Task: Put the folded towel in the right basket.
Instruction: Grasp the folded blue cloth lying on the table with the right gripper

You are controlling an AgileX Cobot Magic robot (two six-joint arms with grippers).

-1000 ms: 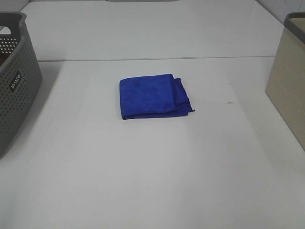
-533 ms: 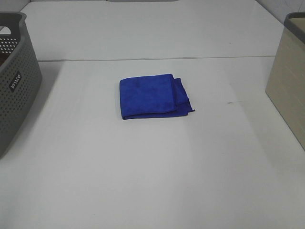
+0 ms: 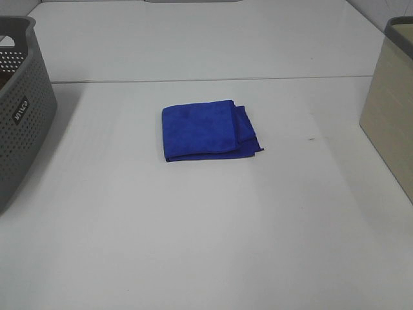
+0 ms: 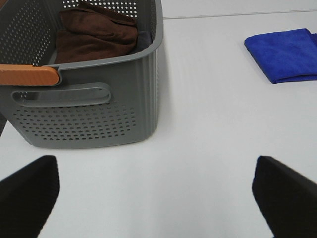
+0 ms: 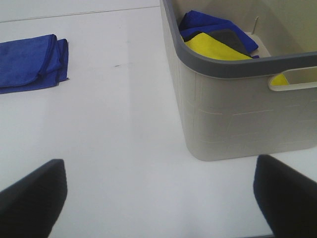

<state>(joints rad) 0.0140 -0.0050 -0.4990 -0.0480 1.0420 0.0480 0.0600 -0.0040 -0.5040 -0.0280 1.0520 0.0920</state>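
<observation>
Nothing has moved in the last second: grey basket (image 3: 19, 110), cut off at the left edge, has a brown cloth (image 4: 94, 32) inside; towel (image 3: 203, 129) lies folded flat mid-table (image 3: 193, 226), well apart from both baskets; beige basket (image 3: 390, 110), cut off at the right, holds a yellow cloth (image 5: 213, 48) and a blue cloth (image 5: 205, 24). Table is plain white with a seam (image 3: 193, 80) across the back. Left gripper (image 4: 158, 198) and right gripper (image 5: 158, 198) show only dark fingertips (image 4: 27, 198), spread wide, holding nothing.
</observation>
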